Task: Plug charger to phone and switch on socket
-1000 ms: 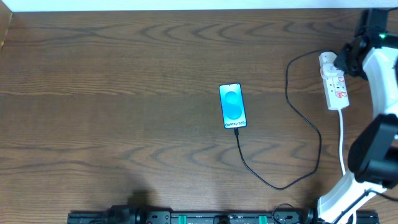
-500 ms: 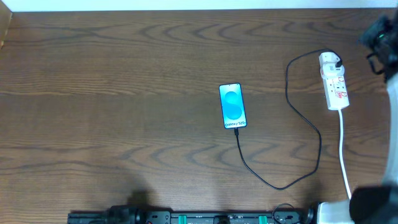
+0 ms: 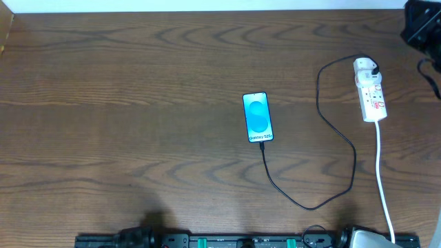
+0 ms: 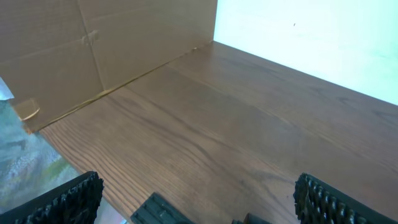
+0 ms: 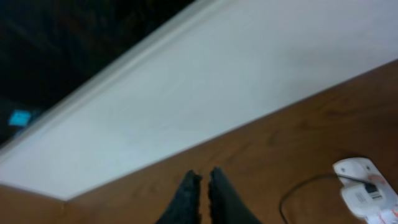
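The phone (image 3: pixel 258 118) lies screen-up at the table's middle, its blue screen lit. The black charger cable (image 3: pixel 324 124) runs from the phone's near end in a loop to its white plug head (image 3: pixel 364 67), seated in the white socket strip (image 3: pixel 371 93) at the right. The strip's far end also shows in the right wrist view (image 5: pixel 364 193). My right gripper (image 5: pixel 204 176) is shut and empty, raised above the table's far right corner; only a dark part of that arm (image 3: pixel 422 24) shows overhead. My left gripper (image 4: pixel 199 190) is open and empty over bare wood.
A cardboard wall (image 4: pixel 112 43) stands along the table's left side. A white wall (image 5: pixel 186 93) runs behind the far edge. The strip's white cord (image 3: pixel 383 179) runs toward the near edge at the right.
My right arm has lifted away from the socket strip and moved back and to the right, almost out of the overhead view. Phone, cable and strip have not moved.
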Controlling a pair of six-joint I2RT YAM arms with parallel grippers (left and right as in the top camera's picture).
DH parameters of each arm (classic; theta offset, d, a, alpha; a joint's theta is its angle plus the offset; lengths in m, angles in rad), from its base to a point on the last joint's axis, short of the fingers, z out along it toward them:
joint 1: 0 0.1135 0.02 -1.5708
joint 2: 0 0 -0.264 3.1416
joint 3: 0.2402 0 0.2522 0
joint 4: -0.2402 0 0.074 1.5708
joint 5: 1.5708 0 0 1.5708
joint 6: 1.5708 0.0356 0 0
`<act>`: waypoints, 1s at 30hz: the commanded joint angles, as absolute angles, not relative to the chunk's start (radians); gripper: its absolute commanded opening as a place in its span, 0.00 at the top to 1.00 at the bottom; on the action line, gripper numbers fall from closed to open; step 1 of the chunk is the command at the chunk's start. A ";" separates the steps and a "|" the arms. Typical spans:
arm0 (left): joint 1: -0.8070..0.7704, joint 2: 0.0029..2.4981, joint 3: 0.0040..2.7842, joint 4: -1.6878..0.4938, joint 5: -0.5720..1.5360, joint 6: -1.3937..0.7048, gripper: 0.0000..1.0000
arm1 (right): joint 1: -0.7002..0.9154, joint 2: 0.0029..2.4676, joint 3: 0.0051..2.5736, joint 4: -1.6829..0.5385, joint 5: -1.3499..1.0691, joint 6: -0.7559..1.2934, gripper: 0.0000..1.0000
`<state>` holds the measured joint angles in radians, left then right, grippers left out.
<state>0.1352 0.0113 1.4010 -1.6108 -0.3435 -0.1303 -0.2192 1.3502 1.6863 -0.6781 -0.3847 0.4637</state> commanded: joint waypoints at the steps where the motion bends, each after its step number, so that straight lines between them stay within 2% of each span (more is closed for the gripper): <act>1: 0.099 0.003 1.400 -1.689 -0.353 -0.135 0.02 | -0.221 1.308 1.689 -0.693 -0.420 0.343 0.91; 14: 0.049 0.003 1.400 -1.689 -0.353 -0.134 0.02 | -0.138 1.152 1.688 -0.741 -0.418 0.342 0.89; 20: 0.049 0.003 1.400 -1.678 -0.348 -0.136 0.02 | -0.082 1.075 1.688 -0.741 -0.418 0.256 0.86; 27: 0.049 0.003 1.394 -1.456 -0.155 -0.136 0.02 | -0.055 1.010 1.688 -0.745 -0.389 0.252 0.85; 30: 0.049 0.003 1.374 -1.369 -0.137 -0.136 0.02 | -0.033 0.990 1.688 -0.745 -0.345 0.253 0.85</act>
<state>0.0502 0.0109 1.3968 -1.4078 -0.2073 -0.1307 -0.0528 1.0042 1.6859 -0.7433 -0.3943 0.2729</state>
